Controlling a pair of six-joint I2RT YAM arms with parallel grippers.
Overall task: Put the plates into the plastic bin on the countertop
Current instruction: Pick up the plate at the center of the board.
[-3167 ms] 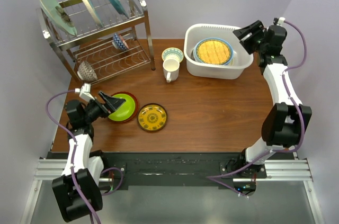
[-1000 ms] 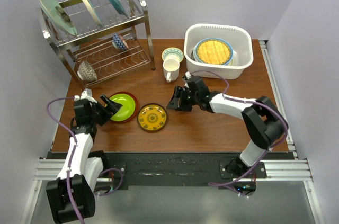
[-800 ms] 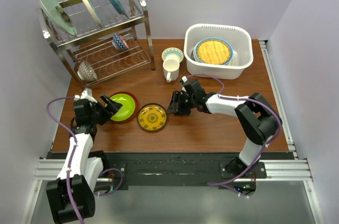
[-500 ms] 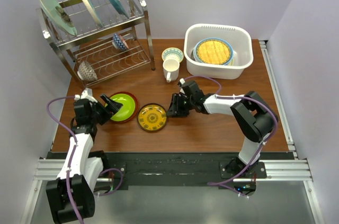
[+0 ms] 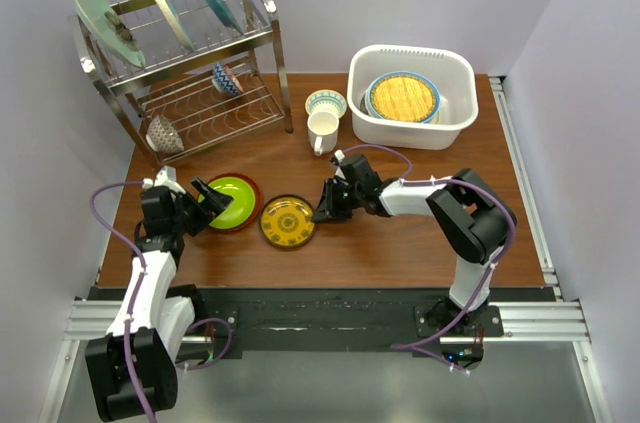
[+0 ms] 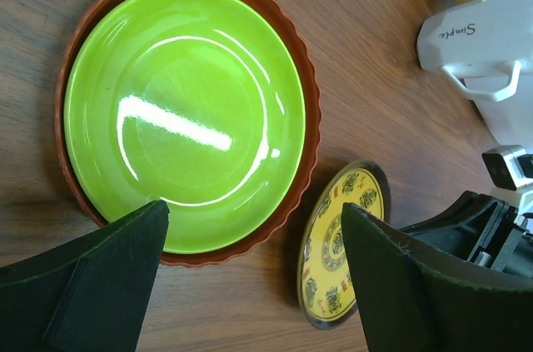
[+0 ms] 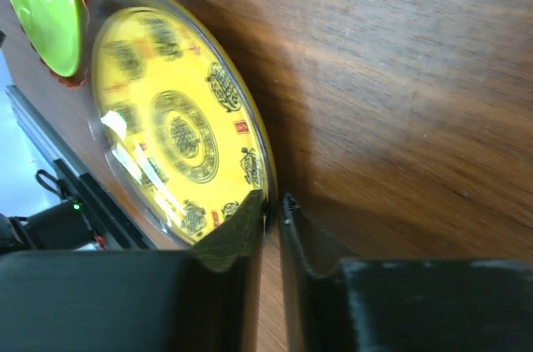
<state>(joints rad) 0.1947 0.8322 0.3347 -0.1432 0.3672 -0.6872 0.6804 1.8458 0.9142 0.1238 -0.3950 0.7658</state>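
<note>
A yellow patterned plate (image 5: 287, 222) (image 7: 166, 119) (image 6: 337, 248) lies on the countertop (image 5: 400, 223). My right gripper (image 5: 322, 209) (image 7: 273, 200) is low at its right edge, shut on the rim, one finger over the plate and one outside it. To the left, a lime green plate (image 5: 232, 200) (image 6: 183, 115) sits on a red-orange plate (image 5: 253, 209) (image 6: 310, 102). My left gripper (image 5: 205, 200) (image 6: 254, 206) hovers open at their left edge, holding nothing. The white plastic bin (image 5: 412, 136) at the back right holds stacked plates with a yellow woven plate (image 5: 403, 98) on top.
A metal dish rack (image 5: 258, 35) at the back left carries three plates on edge and two small bowls. A white mug (image 5: 322, 131) (image 6: 483, 44) and a small patterned cup (image 5: 326, 103) stand between the rack and the bin.
My right gripper slid left up to the yellow patterned plate and its jaws closed on the rim. The left arm has stayed put.
</note>
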